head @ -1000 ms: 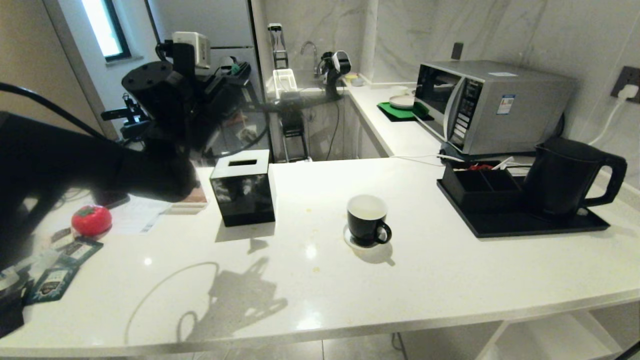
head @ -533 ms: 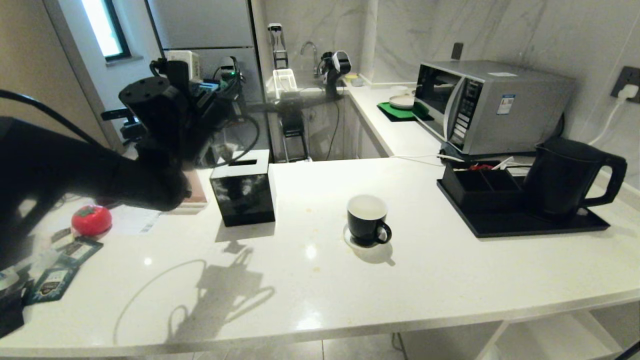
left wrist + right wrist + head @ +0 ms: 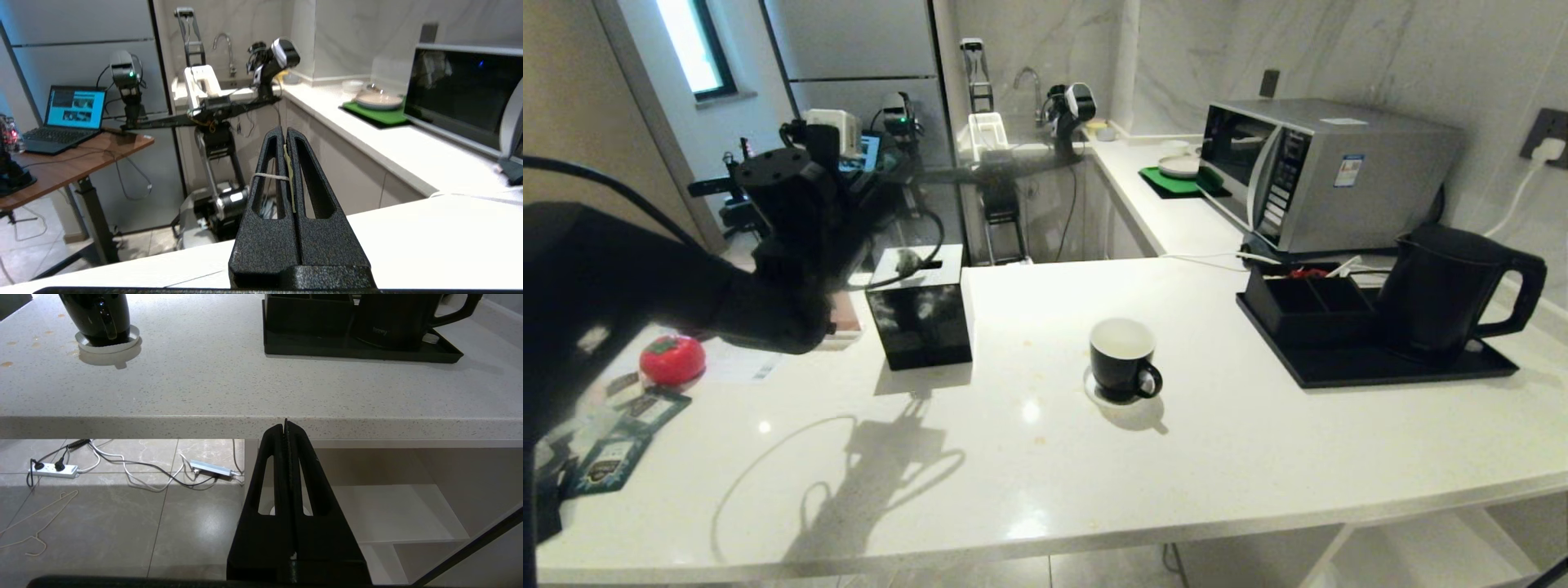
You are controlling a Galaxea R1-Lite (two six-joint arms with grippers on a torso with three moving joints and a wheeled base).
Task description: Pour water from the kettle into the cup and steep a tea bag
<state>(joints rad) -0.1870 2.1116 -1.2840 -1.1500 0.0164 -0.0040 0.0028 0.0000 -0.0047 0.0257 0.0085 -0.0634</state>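
Observation:
My left gripper (image 3: pixel 284 134) is shut on the tea bag's small green tag (image 3: pixel 288 171), and the string (image 3: pixel 265 176) loops over one finger. In the head view the left arm reaches in from the left, and a pale sachet (image 3: pixel 900 263) hangs just above the black tissue box (image 3: pixel 920 306). The black cup (image 3: pixel 1123 359) stands on a white coaster mid-counter, well right of that box. At the far right the matte black kettle (image 3: pixel 1441 286) sits on a black tray (image 3: pixel 1380 367). My right gripper (image 3: pixel 285 426) is shut and empty, parked in front of the counter's front edge, a little above the level of its top.
A compartmented black box (image 3: pixel 1307 302) shares the tray with the kettle, and a microwave (image 3: pixel 1331 171) stands behind it. A red tomato-shaped object (image 3: pixel 671 359) and teal packets (image 3: pixel 613 457) lie at the left. A power strip and cables (image 3: pixel 53 469) are on the floor.
The left wrist has come down, and the hanging sachet now sits lower, over the tissue box. The arm's shadow on the counter has shifted left. Cup, kettle and right arm have not moved.

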